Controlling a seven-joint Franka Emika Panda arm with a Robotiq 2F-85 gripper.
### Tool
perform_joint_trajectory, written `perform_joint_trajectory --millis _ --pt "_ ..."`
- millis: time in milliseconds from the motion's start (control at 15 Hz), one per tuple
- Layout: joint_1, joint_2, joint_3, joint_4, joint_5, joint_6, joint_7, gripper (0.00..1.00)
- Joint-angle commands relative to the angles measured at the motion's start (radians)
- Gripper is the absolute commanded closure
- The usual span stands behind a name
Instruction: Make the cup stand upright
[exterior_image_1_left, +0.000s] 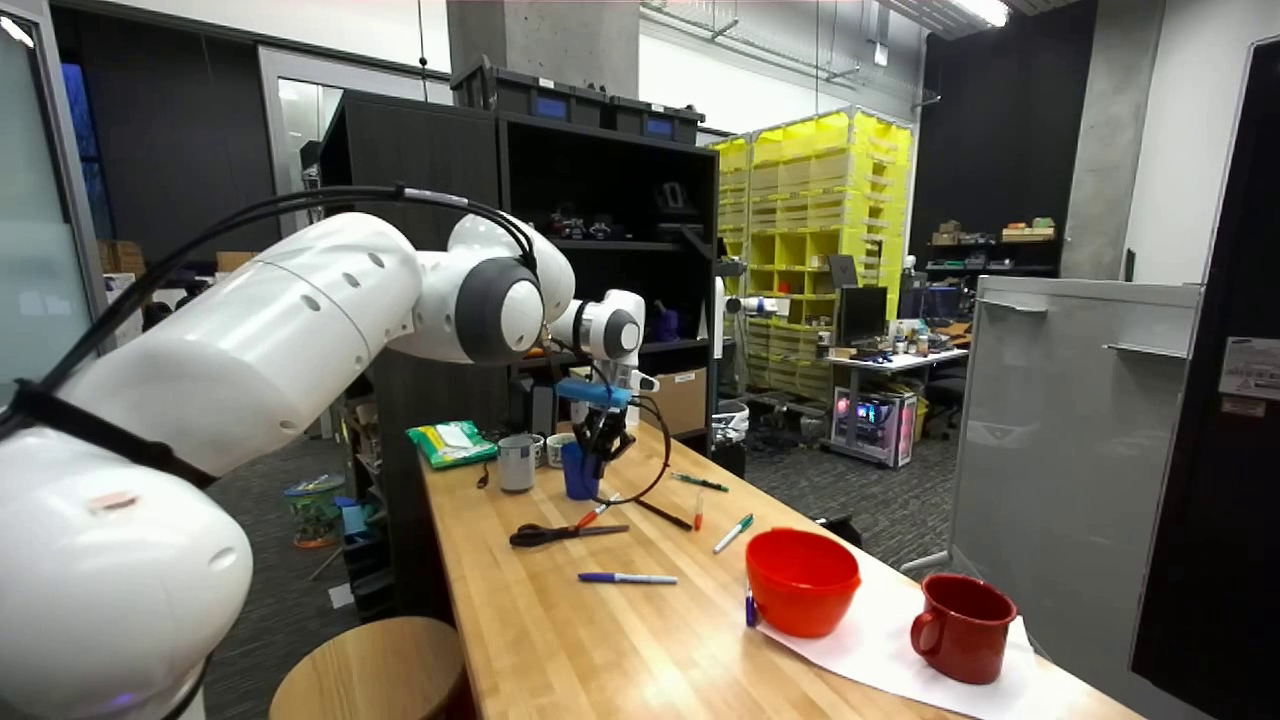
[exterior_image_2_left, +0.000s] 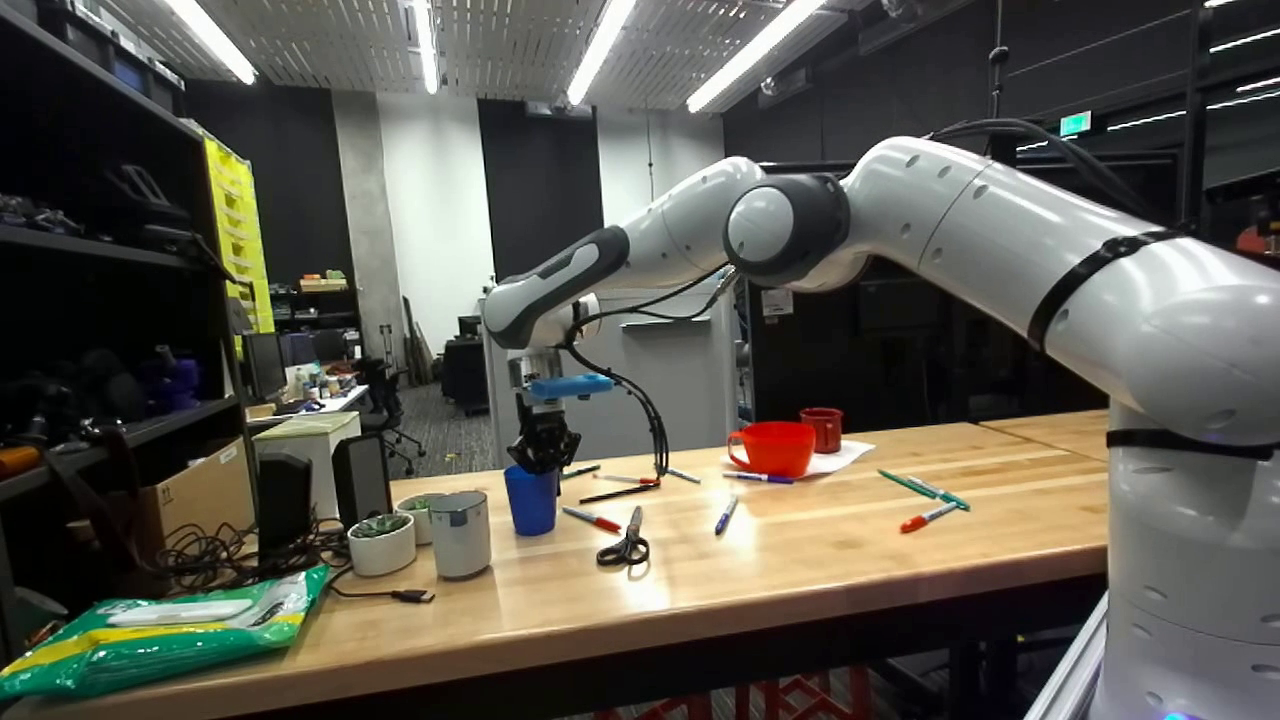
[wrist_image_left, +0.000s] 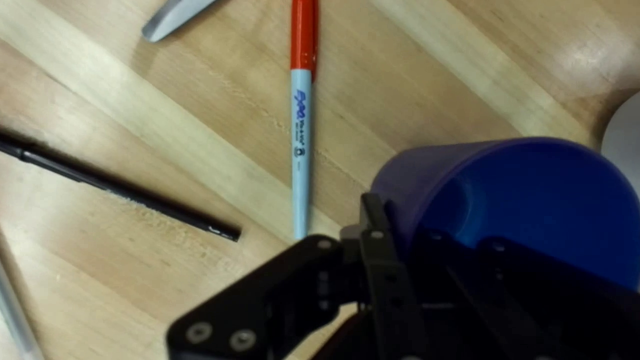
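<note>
Two fingers, and the gripper has them clamped on the blue cup, one inside, one outside its wall! Directly below the gripper the cup stands, looking upright, mouth up. Near the gripper lie a red-capped marker and a black pen. Well apart from the gripper, a red bowl and red mug.

In an exterior view, the cup is plain blue, the scissors at its four o'clock black-handled, the container at its eight o'clock pale grey. The bowl is bright red, the mug darker red, the table striped in pale browns, the gripper black.
</note>
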Motion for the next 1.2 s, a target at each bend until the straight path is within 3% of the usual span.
perform_joint_trajectory --millis 0,600,867,1133 --pt "0.010 0.045 -0.007 0.087 0.010 -0.052 0.014 0.63" --pt "0.056 -0.023 -0.004 0.120 -0.017 -0.057 0.022 0.02" --pt "0.087 -0.137 -0.024 0.071 -0.062 -0.055 0.035 0.00" --pt "0.107 -0.325 -0.072 -0.082 -0.178 -0.035 0.095 0.00"
